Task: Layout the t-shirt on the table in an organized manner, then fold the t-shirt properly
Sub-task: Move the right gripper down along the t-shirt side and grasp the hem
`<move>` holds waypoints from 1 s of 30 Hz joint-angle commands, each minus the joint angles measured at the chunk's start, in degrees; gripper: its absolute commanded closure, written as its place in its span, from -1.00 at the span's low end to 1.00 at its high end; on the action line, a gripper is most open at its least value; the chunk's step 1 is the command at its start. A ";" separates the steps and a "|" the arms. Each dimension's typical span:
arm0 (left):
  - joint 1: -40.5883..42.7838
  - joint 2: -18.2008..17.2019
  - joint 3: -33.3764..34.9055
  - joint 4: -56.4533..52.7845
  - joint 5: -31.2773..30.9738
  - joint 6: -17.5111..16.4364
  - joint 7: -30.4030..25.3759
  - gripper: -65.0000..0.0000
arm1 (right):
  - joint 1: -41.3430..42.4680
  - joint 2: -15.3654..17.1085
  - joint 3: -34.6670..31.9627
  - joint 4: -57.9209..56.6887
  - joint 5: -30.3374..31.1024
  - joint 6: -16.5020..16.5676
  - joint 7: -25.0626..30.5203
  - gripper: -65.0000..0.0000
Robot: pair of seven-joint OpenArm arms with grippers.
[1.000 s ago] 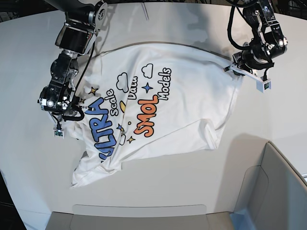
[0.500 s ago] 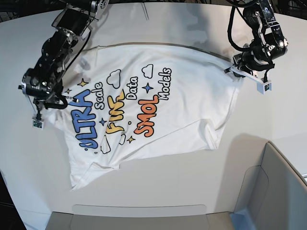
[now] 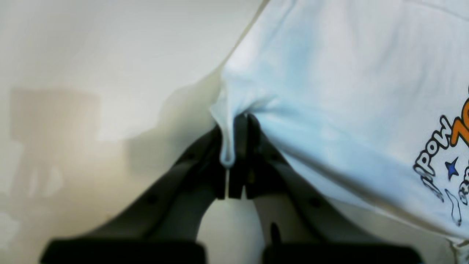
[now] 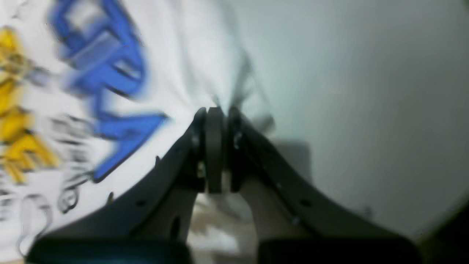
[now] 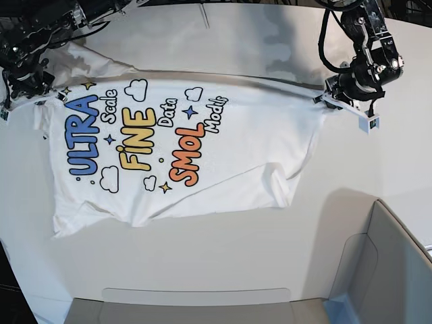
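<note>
Both claws pinched on the white printed cloth t-shirt (image 5: 182, 152): left claw (image 5: 329, 100) at frame right, right claw (image 5: 23, 94) upper left, stretching its top edge across the white surface (image 5: 223, 263), lower hem bunched toward frame bottom, nearer neither.

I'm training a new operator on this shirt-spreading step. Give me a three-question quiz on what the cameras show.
1. True or false: the left claw is shut on the t-shirt.
2. Which printed word lies nearest the right claw? A) SMOL B) ULTRA C) Models
3. Fill in: the shirt lies print-side ____ on the table.

Key: 1 true; 2 B; 3 up.
</note>
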 commanded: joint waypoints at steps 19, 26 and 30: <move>-0.67 -0.38 -0.13 0.89 0.06 0.15 0.38 1.00 | -4.93 6.81 13.77 1.16 19.57 1.33 0.25 0.40; -0.76 -0.29 4.36 0.89 0.33 0.15 0.38 1.00 | 1.32 16.39 -9.35 -1.92 15.26 1.33 0.25 0.40; -0.76 -0.20 4.18 0.89 0.33 0.15 0.38 1.00 | 8.79 20.08 -27.02 -10.89 2.08 2.47 0.25 0.40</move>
